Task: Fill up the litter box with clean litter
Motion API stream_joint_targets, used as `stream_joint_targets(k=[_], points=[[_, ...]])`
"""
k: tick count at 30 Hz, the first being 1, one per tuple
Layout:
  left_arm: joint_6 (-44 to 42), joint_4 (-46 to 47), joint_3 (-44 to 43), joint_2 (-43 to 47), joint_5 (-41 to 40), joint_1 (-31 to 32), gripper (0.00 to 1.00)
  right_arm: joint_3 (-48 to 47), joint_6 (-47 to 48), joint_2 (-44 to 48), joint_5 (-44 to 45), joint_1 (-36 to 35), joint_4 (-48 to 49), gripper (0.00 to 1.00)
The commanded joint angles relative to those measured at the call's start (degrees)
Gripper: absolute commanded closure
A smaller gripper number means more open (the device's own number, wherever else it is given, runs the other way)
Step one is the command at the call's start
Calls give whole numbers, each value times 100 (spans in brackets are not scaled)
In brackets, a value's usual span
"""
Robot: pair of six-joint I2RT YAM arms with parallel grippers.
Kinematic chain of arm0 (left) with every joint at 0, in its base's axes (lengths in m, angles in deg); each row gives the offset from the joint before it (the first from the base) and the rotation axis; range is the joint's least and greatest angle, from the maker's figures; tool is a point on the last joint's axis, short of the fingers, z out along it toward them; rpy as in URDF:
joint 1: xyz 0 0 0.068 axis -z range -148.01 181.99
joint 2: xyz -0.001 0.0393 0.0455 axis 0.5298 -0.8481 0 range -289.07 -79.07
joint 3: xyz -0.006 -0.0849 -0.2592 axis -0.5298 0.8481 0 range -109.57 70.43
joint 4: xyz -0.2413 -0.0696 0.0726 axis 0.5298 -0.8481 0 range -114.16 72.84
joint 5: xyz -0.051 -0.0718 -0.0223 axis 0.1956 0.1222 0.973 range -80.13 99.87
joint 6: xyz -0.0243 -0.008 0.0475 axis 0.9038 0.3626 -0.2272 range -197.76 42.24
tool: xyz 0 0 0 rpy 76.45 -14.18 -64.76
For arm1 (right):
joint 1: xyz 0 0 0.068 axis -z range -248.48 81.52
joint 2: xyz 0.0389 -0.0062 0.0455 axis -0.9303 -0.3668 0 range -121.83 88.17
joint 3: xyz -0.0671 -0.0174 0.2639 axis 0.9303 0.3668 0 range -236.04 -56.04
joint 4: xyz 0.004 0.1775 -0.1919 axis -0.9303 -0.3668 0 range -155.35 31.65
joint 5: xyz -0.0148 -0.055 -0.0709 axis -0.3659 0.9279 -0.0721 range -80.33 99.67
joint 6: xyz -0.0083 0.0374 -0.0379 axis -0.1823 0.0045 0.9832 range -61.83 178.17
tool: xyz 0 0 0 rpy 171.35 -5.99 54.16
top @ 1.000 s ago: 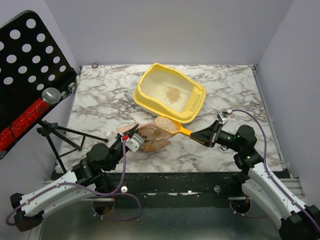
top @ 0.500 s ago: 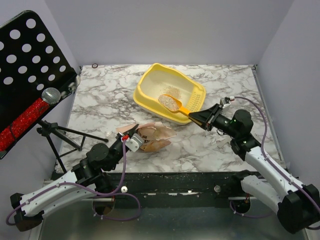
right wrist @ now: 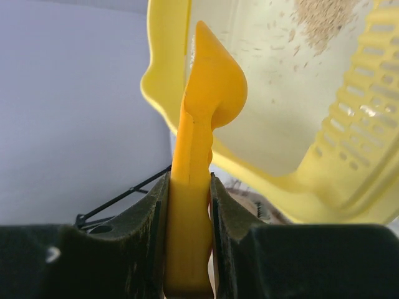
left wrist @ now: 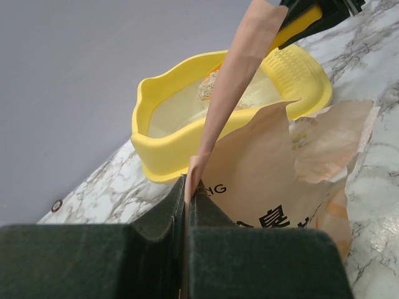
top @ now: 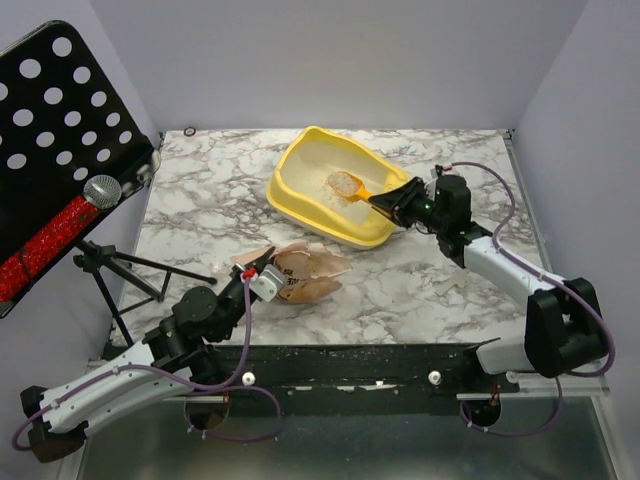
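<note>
Right wrist: right claw tight around yellow-orange scoop handle

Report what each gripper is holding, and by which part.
Right gripper: small yellow-orange plastic scoop, by its handle. Left gripper: crumpled tan paper bag, by its upper edge.

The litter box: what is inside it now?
Inside the litter box, the scoop, held by the right gripper, hangs with litter in its bowl. A small patch of clean litter lies on the box floor. In the top view the scoop covers most of it.
</note>
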Motion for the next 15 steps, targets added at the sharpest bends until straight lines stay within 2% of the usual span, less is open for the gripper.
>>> stream_joint_targets(k=[1,8,15], points=[[90,1120,-366,-36,-338,6,98,-1050,1452,-406,663,35,-1150,99],[161,1067,-427,-115,-505,15,100,-3203,3167,-1434,945,35,-3840,100],[170,1085,-418,-89,-540,6,100,-4576,4284,-1831,1252,9,-5372,100]])
